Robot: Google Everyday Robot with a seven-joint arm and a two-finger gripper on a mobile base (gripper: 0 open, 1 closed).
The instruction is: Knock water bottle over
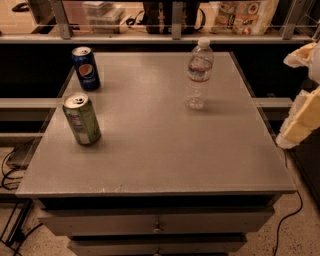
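Note:
The water bottle (198, 73) stands upright on the far right part of the grey table top (160, 150). It is clear and ribbed, with a white cap and a white-and-red label band. My gripper (299, 90) is at the right edge of the view, beyond the table's right side and nearer the camera than the bottle. Its pale fingers (300, 122) stand apart, and nothing is between them. The gripper is well clear of the bottle.
A blue Pepsi can (85, 68) stands at the far left of the table. A green soda can (81, 118) stands nearer, on the left. A railing and shelf with bags (245, 15) run behind the table. Drawers (157, 225) are below the front edge.

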